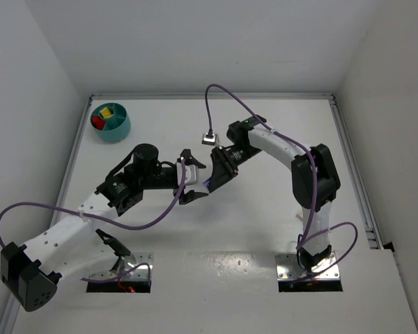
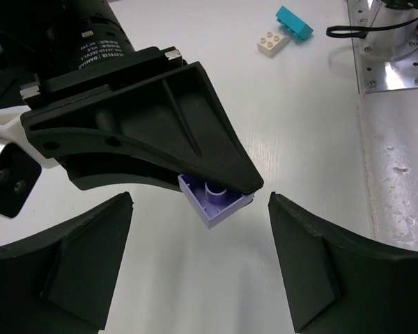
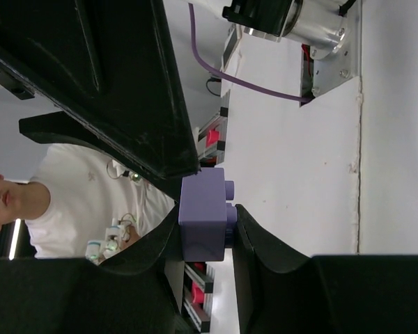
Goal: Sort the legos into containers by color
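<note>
My right gripper (image 1: 214,175) is shut on a purple lego (image 3: 202,209), held above the middle of the table. In the left wrist view the lego (image 2: 219,202) hangs underside-up below a right finger (image 2: 167,125). My left gripper (image 1: 190,182) is open, its fingers (image 2: 76,264) wide on either side of the lego and not touching it. The teal bowl (image 1: 120,129) stands at the far left with a red lego (image 1: 97,122) and a yellow lego (image 1: 107,110) in separate compartments. A cyan lego (image 2: 295,23) and a cream lego (image 2: 272,42) lie on the table.
White walls close in the table on the left, back and right. A purple cable with a white connector (image 1: 209,137) hangs over the middle. The right arm's metal base plate (image 2: 393,62) is beside the loose legos.
</note>
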Controlling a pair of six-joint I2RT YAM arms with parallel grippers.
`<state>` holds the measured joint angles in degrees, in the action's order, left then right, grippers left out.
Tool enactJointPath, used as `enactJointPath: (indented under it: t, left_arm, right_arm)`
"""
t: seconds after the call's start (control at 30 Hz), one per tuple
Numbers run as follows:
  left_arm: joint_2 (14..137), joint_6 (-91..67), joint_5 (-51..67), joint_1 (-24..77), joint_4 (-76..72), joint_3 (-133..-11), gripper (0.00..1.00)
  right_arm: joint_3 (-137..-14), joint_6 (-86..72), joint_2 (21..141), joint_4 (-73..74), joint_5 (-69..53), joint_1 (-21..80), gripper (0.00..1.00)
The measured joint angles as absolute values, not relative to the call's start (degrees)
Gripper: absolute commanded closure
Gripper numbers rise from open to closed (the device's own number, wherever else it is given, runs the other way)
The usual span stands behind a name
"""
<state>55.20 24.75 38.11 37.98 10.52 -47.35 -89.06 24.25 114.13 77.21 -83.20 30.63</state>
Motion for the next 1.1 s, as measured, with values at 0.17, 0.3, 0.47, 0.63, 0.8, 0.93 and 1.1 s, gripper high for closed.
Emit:
enactJointPath:
  t: [0.17, 0.3, 0.47, 0.63, 0.8, 0.93, 1.1]
  left_arm:
    - [55.4, 24.7, 38.2, 38.0, 10.2, -47.4, 0.16]
    - [55.6, 24.3, 38.4, 38.2, 10.0, -47.4, 0.17]
    - [55.8, 24.0, 39.1, 39.6, 9.9, -47.4, 0.19]
    - [55.8, 23.9, 39.6, 40.3, 9.8, -47.4, 0.3]
    - [55.8, 23.9, 40.2, 40.9, 10.4, -47.4, 0.47]
    - [55.8, 24.4, 40.5, 40.9, 10.7, -47.4, 0.56]
    - [55.8, 24.9, 40.1, 40.9, 10.9, -47.4, 0.66]
  right_arm:
    - [-89.1, 24.1, 113.3, 77.2, -83.2, 31.4, 1.0]
    - [-89.1, 24.0, 112.3, 77.3, -83.2, 32.1, 1.0]
    - [-89.1, 24.0, 112.0, 77.2, -83.2, 32.8, 1.0]
    - [-89.1, 23.7, 112.0, 77.1, -83.3, 33.2, 1.0]
    - [-89.1, 23.1, 112.0, 76.8, -83.5, 33.1, 1.0]
    - [-89.1, 22.4, 112.0, 76.6, -83.5, 33.0, 1.0]
    - [-89.0, 20.4, 111.9, 75.0, -83.3, 33.0, 0.79]
